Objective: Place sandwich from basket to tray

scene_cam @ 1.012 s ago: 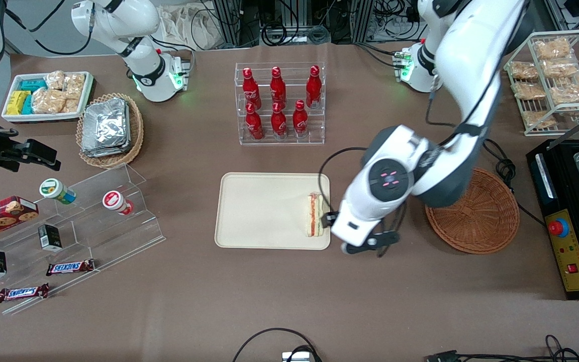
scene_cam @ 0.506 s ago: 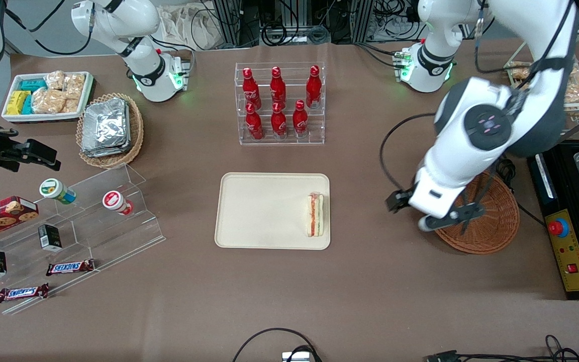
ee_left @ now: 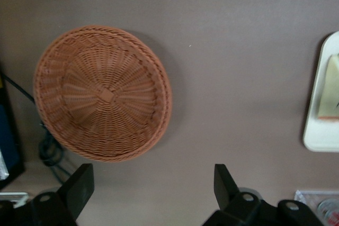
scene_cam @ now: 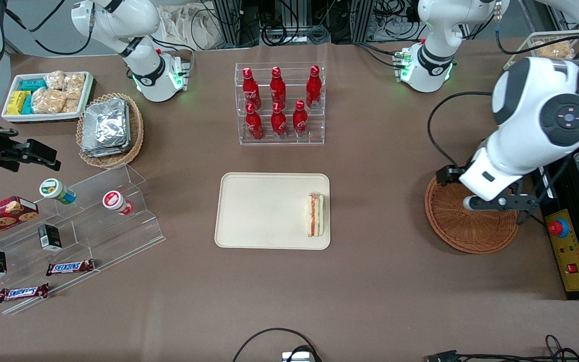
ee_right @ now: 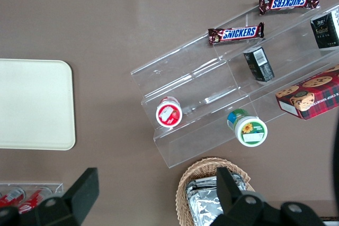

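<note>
The sandwich point(scene_cam: 315, 214), a white wedge with red and green filling at its edge, lies on the cream tray point(scene_cam: 264, 211) at the end nearest the working arm. It also shows on the tray's rim point(ee_left: 320, 136) as a pale sandwich corner point(ee_left: 332, 88). The reddish-brown wicker basket point(scene_cam: 470, 229) stands toward the working arm's end of the table, and the wrist view shows the basket point(ee_left: 100, 93) holding nothing. My gripper point(scene_cam: 498, 203) hangs above the basket's edge. Seen from the wrist, the gripper point(ee_left: 152, 183) is open, with only bare table between its fingers.
A clear rack of red bottles point(scene_cam: 279, 103) stands farther from the front camera than the tray. A black appliance point(scene_cam: 571, 221) with a red button sits beside the basket, with a black cable point(scene_cam: 503, 166) near it. A wire rack of bagged snacks point(scene_cam: 551, 50) is above that.
My gripper has risen from the tray and swung away toward the working arm's end, still moving over the basket.
</note>
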Robot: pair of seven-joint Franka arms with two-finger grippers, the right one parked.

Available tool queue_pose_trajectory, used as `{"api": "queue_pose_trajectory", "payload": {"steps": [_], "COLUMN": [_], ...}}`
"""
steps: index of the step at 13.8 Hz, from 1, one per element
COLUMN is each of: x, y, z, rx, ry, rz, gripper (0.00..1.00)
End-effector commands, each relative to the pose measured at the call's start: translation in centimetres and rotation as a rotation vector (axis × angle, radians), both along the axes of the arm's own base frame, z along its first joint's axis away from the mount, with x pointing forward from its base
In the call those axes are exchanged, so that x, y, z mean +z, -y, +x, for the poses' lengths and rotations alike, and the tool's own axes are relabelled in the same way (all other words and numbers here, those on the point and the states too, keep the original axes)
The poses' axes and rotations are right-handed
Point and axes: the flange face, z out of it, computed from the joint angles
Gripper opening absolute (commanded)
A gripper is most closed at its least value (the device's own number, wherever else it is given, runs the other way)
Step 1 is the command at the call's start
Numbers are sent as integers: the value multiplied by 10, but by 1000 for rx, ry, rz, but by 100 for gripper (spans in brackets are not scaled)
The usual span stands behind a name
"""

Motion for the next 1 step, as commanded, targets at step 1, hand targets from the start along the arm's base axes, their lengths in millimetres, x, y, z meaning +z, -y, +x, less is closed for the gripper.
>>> {"api": "queue_pose_trajectory", "payload": {"steps": [1], "x": [16], "y": [-9], "z": [14], "rx": [-47], "ry": [-9], "rz": [-1], "gripper": [100]}}
